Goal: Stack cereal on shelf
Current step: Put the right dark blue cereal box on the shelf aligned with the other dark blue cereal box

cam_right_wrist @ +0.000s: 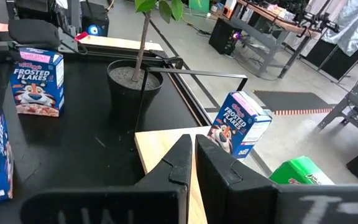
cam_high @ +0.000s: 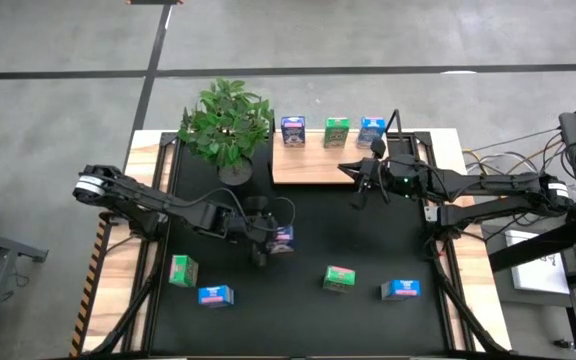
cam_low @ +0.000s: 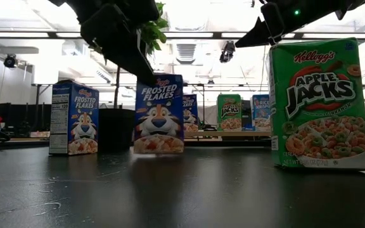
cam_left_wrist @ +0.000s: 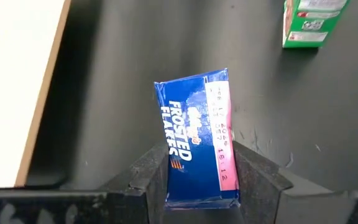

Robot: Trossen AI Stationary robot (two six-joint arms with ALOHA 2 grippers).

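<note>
Nearest box: Apple Jacks box (cam_low: 320,104) stands upright on the black mat (cam_high: 368,240), closest to the low camera.
Left gripper (cam_left_wrist: 199,177): over mid-mat, fingers (cam_left_wrist: 145,177) standing on either side of a Frosted Flakes box (cam_high: 282,238); whether they press it yet cannot be told.
That box: upright on the mat, or just off it, directly under the gripper.
Right gripper (cam_high: 360,176): fingers pressed together, holding nothing, hovering at the wooden shelf's (cam_high: 308,168) front edge.
On the shelf: 3 boxes in a back row, blue-purple (cam_high: 292,131), green (cam_high: 336,131), light blue (cam_high: 371,131).
Still on the mat: 4 more boxes along the near side, plus the 1 at the gripper and 1 beside it.
Progress: roughly 3 placed, at least 6 to go; only 8 boxes show from above.
Plant (cam_high: 226,122): beside the shelf, not part of the job.
</note>
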